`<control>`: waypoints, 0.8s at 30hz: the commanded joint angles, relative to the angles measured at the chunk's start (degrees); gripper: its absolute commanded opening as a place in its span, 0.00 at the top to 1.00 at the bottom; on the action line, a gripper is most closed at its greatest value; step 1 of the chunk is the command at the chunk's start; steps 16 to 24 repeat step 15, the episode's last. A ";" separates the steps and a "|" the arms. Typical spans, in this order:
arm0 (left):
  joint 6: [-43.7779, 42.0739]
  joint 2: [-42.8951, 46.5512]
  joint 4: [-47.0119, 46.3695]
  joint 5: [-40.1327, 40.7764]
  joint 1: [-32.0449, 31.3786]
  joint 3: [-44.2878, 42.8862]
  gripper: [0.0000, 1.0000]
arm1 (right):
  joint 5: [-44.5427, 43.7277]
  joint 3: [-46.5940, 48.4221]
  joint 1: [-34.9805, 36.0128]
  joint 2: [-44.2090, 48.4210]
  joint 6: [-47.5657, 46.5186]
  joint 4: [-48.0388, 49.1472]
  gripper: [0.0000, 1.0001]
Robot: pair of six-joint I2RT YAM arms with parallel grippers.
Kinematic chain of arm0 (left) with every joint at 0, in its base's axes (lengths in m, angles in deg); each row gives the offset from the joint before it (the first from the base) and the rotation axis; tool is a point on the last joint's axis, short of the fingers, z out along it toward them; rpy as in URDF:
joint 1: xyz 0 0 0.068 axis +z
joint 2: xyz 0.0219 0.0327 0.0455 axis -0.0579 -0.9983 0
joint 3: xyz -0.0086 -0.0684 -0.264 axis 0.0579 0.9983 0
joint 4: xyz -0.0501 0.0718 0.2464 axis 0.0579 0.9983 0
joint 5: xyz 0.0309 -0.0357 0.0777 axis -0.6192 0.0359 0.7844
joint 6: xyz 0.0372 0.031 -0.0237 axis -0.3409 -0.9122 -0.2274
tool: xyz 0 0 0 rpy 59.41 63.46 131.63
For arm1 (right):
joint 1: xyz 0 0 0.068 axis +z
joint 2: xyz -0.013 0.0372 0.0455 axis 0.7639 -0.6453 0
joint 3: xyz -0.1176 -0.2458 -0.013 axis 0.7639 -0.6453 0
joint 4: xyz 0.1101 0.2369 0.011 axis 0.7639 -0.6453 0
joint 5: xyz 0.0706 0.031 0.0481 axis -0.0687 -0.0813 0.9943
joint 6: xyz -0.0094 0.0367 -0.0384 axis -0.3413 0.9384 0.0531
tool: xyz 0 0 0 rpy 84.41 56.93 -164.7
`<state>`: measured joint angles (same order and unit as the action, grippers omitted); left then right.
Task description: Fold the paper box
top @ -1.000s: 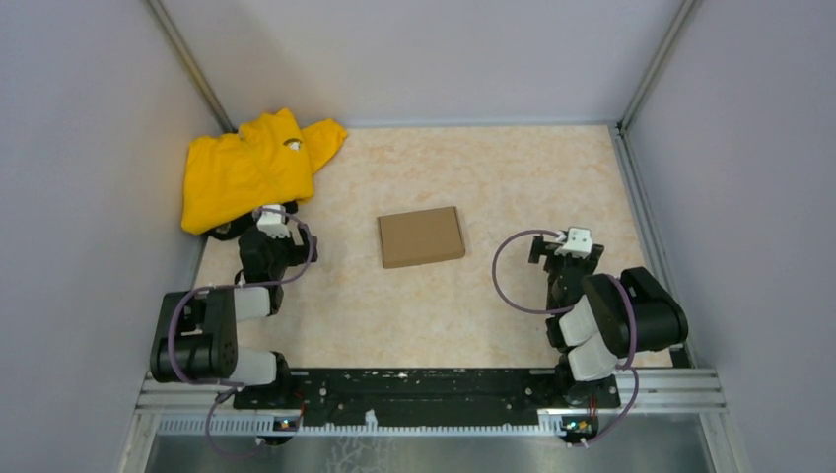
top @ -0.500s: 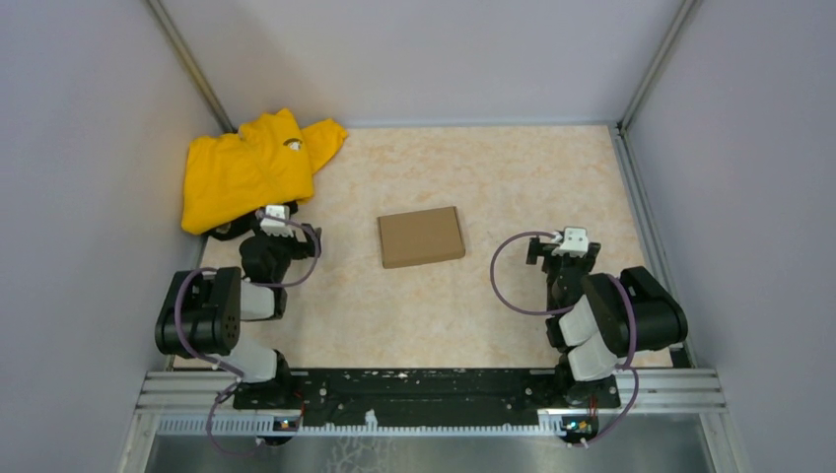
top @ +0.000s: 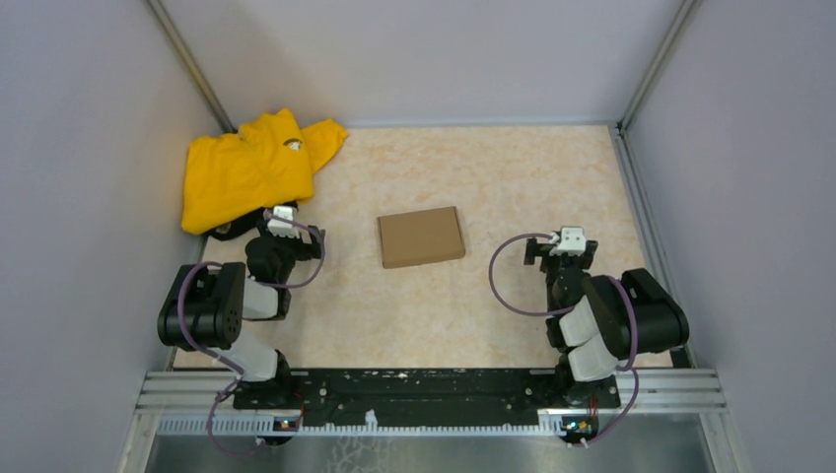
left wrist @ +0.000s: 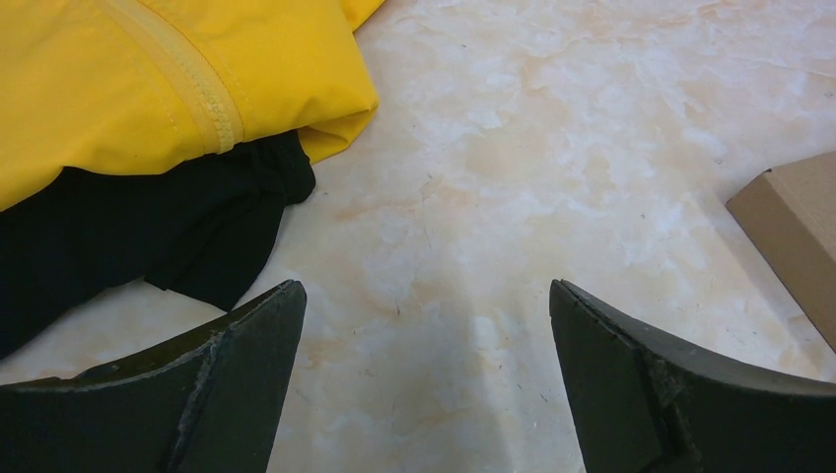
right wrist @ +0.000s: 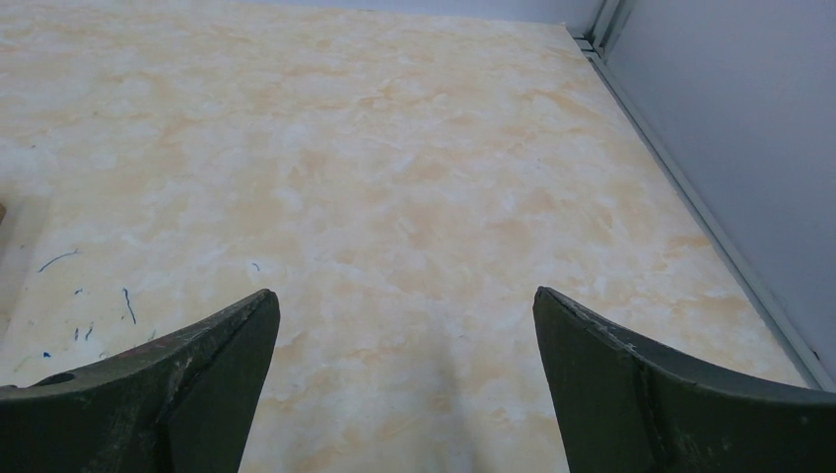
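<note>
The paper box [top: 421,236] lies flat and closed in the middle of the table, a plain brown rectangle; one corner of the paper box [left wrist: 794,222] shows at the right edge of the left wrist view. My left gripper [top: 282,219] sits to the box's left, close to the yellow garment, and in its wrist view the left gripper [left wrist: 426,296] is open over bare table. To the right of the box, my right gripper [top: 570,239] hangs apart from it; seen from the wrist, the right gripper [right wrist: 406,296] is open with nothing between its fingers.
A yellow garment [top: 251,168] with a black piece [left wrist: 148,232] under its hem lies at the back left. Grey walls enclose the table on three sides, with a metal rail [top: 641,212] along the right edge. The arms' bases stand at the near edge.
My left gripper has shifted to the right, toward the box, with its arm swinging that way. The right arm has barely moved. The box has stayed in place.
</note>
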<state>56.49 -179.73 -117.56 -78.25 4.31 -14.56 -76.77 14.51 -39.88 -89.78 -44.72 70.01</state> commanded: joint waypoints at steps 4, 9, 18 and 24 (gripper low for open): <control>-0.72 0.05 -2.52 0.22 -0.34 -0.83 0.01 | 1.31 0.58 -0.31 0.92 -0.38 4.20 0.01; -0.75 0.04 -2.52 0.22 -0.29 -0.83 0.01 | 1.43 0.87 -0.32 1.20 -0.37 3.32 0.01; -0.74 0.04 -2.52 0.20 -0.30 -0.83 0.01 | 1.66 1.53 -0.35 1.63 -0.12 1.24 0.01; -0.74 0.04 -2.52 0.20 -0.30 -0.83 0.01 | 1.66 1.53 -0.35 1.63 -0.12 1.24 0.01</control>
